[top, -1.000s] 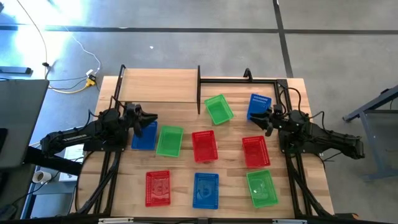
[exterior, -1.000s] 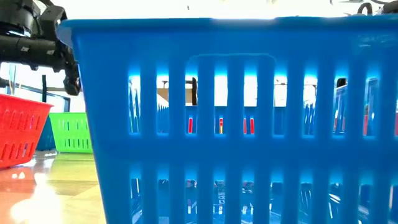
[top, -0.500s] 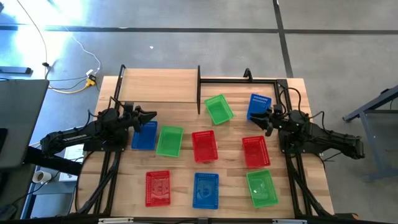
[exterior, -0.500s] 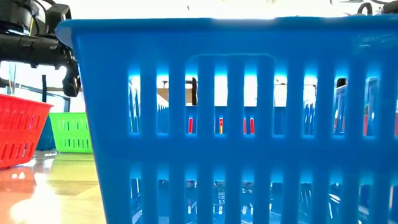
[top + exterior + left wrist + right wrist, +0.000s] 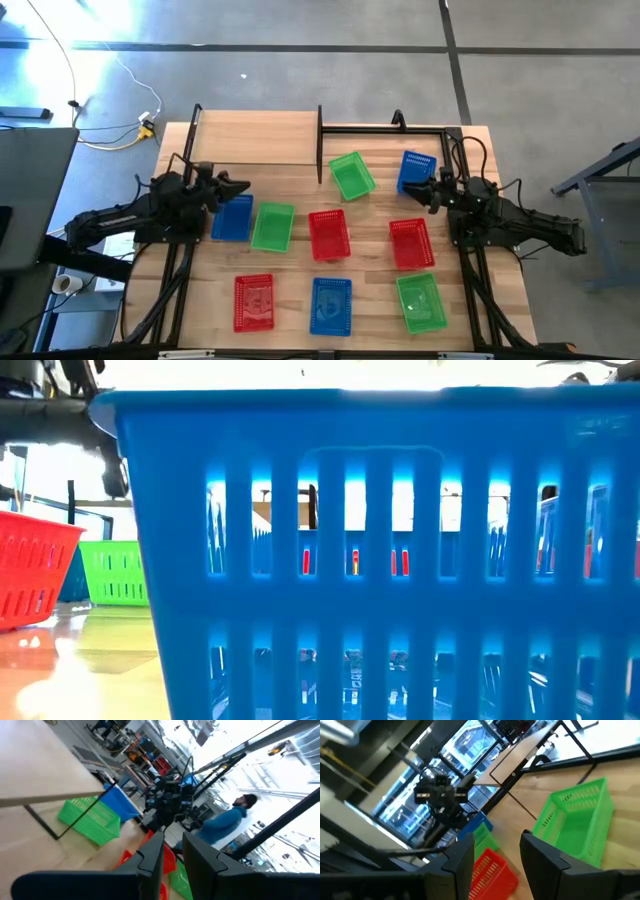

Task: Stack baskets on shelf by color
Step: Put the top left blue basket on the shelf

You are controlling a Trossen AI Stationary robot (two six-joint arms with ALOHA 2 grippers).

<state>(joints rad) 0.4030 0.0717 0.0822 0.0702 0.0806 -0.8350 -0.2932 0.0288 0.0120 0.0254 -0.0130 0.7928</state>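
High view shows a desk [image 5: 300,250] of pale wooden planks carrying nine small rectangular plastic baskets with slotted, lattice-like walls, all lying open side up and none nested. The shelf [image 5: 255,138], a smooth light board on thin black metal posts, fills the far left part of the desk and is bare.

Nearest the shelf sits a green basket [image 5: 351,174], turned at a slant just beside the shelf's right-hand post. A blue basket [image 5: 416,170] is to its right, with the right claw [image 5: 434,190] well above its near end. In the middle row lie another blue basket [image 5: 233,216], a green basket [image 5: 273,226] close beside it, a red basket [image 5: 329,235] and a red basket [image 5: 411,243]. Along the near edge stand a red basket [image 5: 254,301], a blue basket [image 5: 331,304] and a green basket [image 5: 420,301], each with open wood around it.

The left claw [image 5: 238,187] hovers over the far end of the left blue basket, below the shelf's front edge; its dark fingers [image 5: 150,855] stand a narrow gap apart with nothing between them. The right claw's fingers [image 5: 462,855] stand wider apart, also empty.

Low view is almost filled by the blue slotted wall of the near basket.
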